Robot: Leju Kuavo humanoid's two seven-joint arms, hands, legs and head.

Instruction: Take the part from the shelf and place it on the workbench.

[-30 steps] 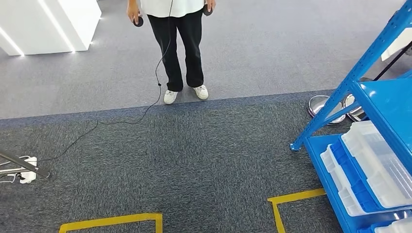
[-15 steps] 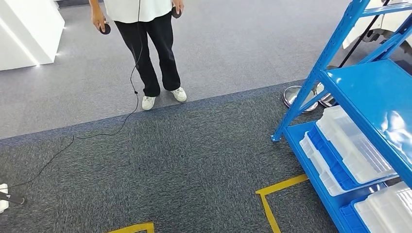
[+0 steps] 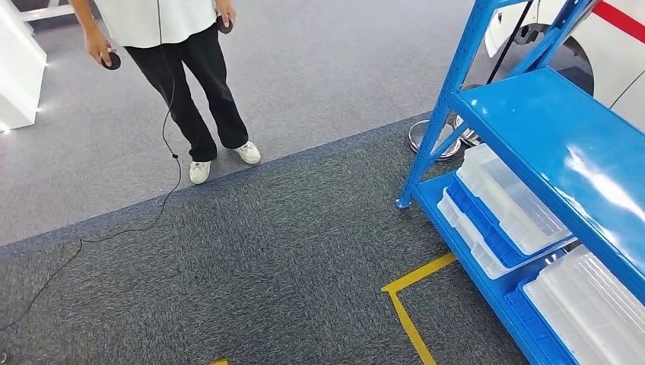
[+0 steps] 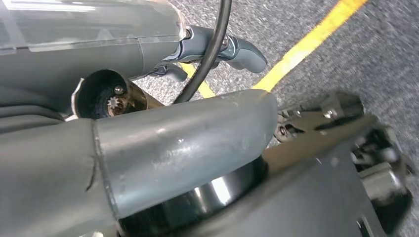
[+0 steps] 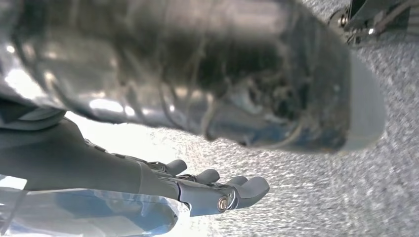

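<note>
A blue metal shelf (image 3: 548, 129) stands at the right of the head view, its middle board bare and glossy. On its lower levels lie clear plastic bins (image 3: 506, 198), one further bin (image 3: 593, 312) nearer to me; I cannot make out a part in them. My left hand (image 4: 188, 143) hangs over the carpet with nothing in it, its dark fingers (image 4: 237, 49) loosely apart. My right hand (image 5: 207, 190) also hangs low, fingers stretched out and holding nothing.
A person (image 3: 182, 84) stands at the far left on the light grey floor, a controller in each hand, with a cable (image 3: 114, 228) trailing across the dark carpet. Yellow tape (image 3: 411, 293) marks a corner beside the shelf. Round metal bases (image 3: 430, 137) sit behind the shelf post.
The whole picture has shifted: my view has turned right, so the shelf fills more of the right side and the person sits further left.
</note>
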